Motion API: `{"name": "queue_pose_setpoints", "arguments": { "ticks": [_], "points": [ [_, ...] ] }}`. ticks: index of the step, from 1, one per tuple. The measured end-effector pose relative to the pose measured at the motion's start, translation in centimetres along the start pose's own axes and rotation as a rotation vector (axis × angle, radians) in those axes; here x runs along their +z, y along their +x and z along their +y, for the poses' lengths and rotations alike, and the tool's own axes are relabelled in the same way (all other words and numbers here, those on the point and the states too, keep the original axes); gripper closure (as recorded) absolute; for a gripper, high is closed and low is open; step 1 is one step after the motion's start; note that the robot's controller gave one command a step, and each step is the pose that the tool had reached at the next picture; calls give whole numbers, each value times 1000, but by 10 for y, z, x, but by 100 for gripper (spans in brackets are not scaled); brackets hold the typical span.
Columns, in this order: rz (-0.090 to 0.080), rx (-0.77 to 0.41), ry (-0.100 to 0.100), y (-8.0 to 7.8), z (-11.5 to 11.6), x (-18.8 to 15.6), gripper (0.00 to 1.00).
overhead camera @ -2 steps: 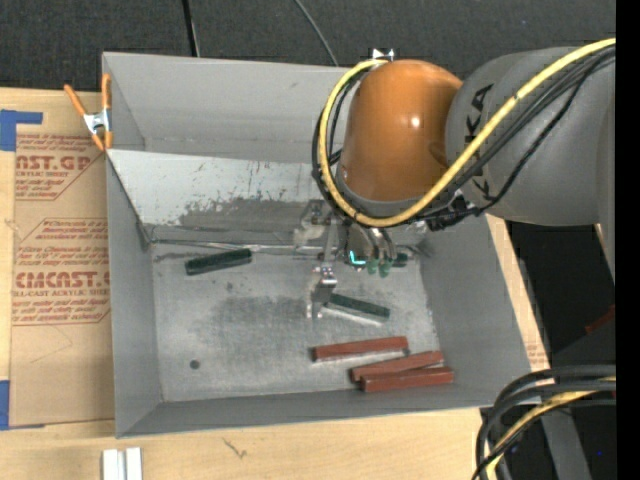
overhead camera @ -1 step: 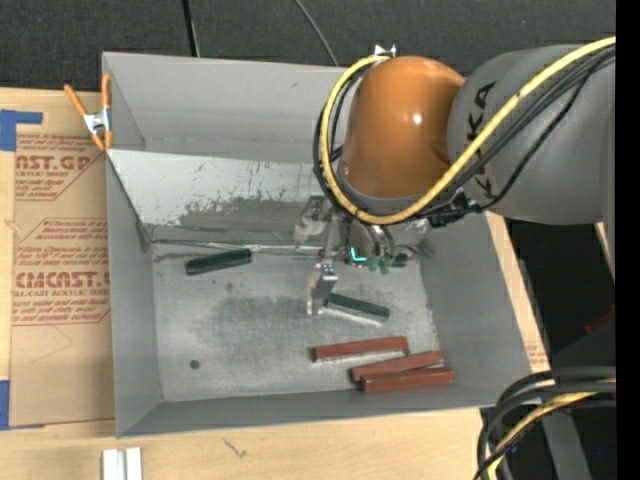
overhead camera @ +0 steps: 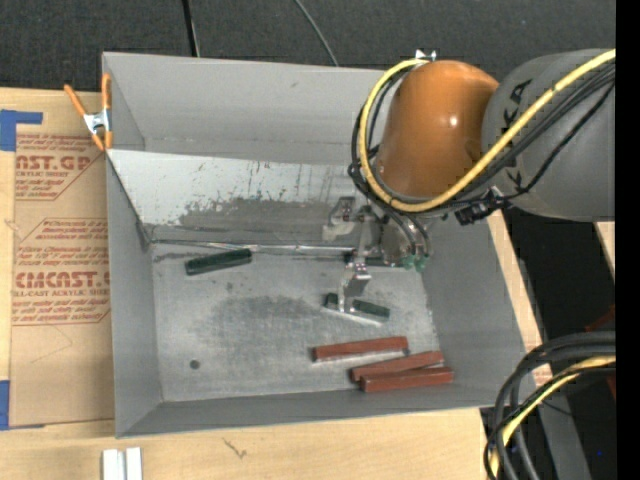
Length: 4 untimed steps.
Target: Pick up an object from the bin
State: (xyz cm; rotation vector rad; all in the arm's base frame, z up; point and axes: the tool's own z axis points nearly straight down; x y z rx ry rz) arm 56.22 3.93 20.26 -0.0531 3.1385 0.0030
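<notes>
Your gripper (overhead camera: 354, 286) is hovering over short dark-green flat bar (overhead camera: 364, 310) | 3 o'clock in grey metal bin (overhead camera: 130, 268) | grip: cannot tell

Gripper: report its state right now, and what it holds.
Gripper: cannot be told whether open or closed. It is down at the small dark green stick right of the middle of the bin; no grasp on it can be seen.
</notes>
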Motion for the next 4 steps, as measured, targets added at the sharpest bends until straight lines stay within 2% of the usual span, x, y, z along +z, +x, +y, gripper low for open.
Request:
{"name": "queue_pose_setpoints", "arguments": {
  "ticks": [1,2,3,4],
  "points": [
    [-5,-95,4,7,-20,50,0],
    [3,-62,1,24,-78,112,100],
    [3,-62,1,24,-78,112,100],
    [-1,-70,2,4,-83,-27,100]
  ]
}}
